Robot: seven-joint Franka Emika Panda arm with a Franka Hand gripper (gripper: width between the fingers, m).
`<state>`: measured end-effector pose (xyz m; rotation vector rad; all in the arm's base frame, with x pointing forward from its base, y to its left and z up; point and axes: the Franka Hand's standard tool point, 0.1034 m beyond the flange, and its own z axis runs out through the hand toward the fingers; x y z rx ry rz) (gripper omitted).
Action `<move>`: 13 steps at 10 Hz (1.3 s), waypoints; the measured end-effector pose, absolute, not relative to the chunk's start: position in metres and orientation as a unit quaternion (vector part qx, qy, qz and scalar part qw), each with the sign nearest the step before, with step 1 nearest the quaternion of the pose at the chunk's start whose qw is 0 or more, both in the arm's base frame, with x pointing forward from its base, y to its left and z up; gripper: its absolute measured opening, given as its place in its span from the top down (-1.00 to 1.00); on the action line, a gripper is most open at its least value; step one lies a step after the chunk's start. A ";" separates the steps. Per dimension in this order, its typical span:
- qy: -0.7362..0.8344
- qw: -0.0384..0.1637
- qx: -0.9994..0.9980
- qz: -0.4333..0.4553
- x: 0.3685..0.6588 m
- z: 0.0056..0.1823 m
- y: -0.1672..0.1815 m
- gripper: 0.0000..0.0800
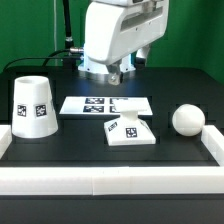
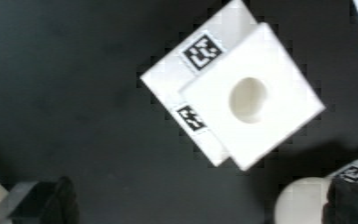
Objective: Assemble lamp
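1. The lamp lies as three loose white parts on the black table (image 1: pixel 175 90), none joined to another.
2. The shade (image 1: pixel 30 105) stands upright at the exterior view's left, narrow end up, with a tag facing the camera.
3. The base (image 1: pixel 130 131) sits at lower centre, just in front of the marker board (image 1: pixel 105 104).
4. The bulb (image 1: pixel 187 120) rests at the exterior view's right, well apart from the base and near the white rail (image 1: pixel 110 180).
5. The gripper (image 1: pixel 120 72) hangs at upper centre, above the marker board, jaws apart and grasping nothing.
6. The wrist view looks down on the base (image 2: pixel 247 95): a round hole in its middle and tags on its slopes. Two dark fingers show well clear of it.
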<state>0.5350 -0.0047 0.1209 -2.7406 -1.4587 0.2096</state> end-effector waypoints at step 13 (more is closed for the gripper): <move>-0.087 0.007 -0.995 0.044 0.522 0.093 -0.005 -0.75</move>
